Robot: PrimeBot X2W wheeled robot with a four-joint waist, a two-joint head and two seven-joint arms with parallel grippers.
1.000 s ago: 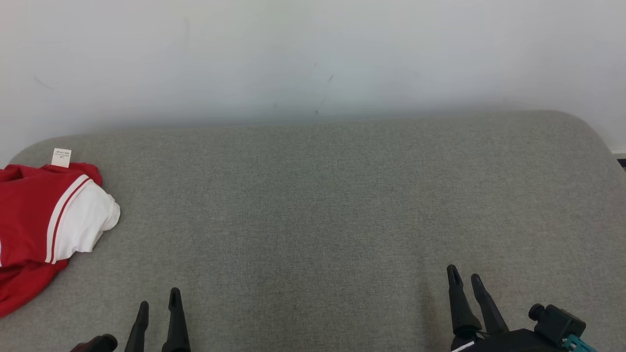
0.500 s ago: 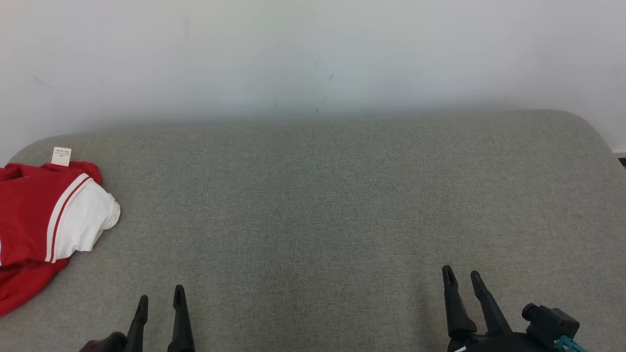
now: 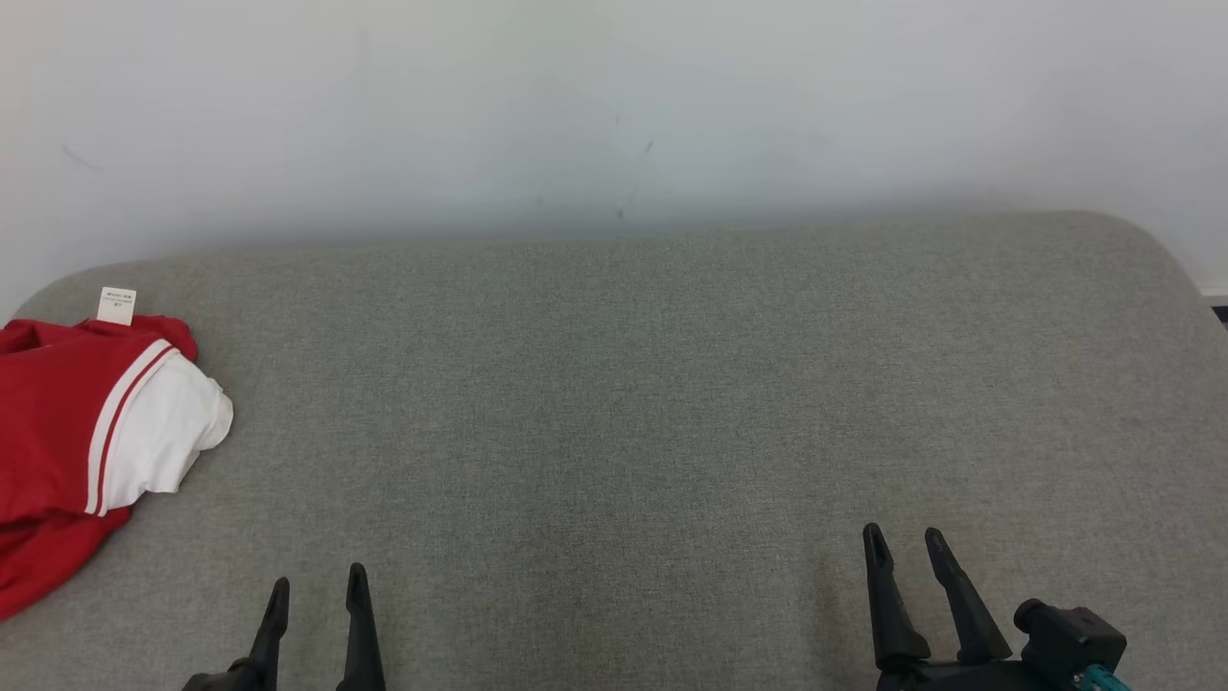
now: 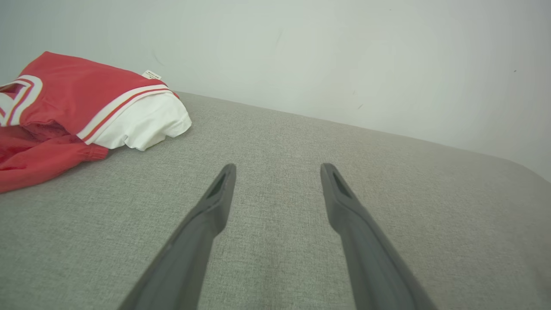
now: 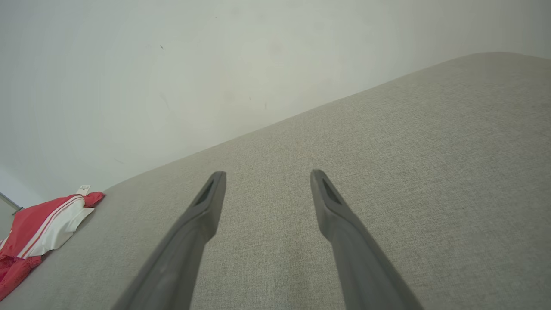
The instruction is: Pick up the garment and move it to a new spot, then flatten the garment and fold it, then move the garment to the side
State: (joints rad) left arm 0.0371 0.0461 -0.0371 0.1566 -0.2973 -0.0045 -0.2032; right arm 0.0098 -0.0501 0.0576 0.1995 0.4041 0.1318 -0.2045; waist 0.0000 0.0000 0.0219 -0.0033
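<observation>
Starting at the left: finding the garment (image 3: 86,432) bunched in a red-and-white heap at the left end of the grey bench (image 3: 614,403), running partly off the head view's edge, with a white tag (image 3: 116,305) poking up on its far side near the wall (image 3: 614,115). Not touching it with either claw; judging the pick-up as only just beginning.

Holding the left claw (image 3: 318,581) spread wide and empty, low at the near edge, pointing toward the wall. Sitting apart from the garment, to its right and nearer the robot. Probably needing to swing this claw left and forward, aiming for a thick fold and not the flat red panel. Favouring the white lobe or the striped seam beside it as a ridge worth pinching. Coming down with the fingers straddling that ridge, pressing lightly into the soft cover, closing only after seeing cloth between them. Avoiding the thin tag as a grip point, as too slight to carry the weight.

Treating the bare middle of the bench as the likely new spot.

Holding the right claw (image 3: 902,533) likewise spread and empty at the near right, well apart from the garment. Probably saving it for a second corner during flattening. Lifting the heap clear before carrying, guarding against dragging and snagging on the woven cover.
</observation>
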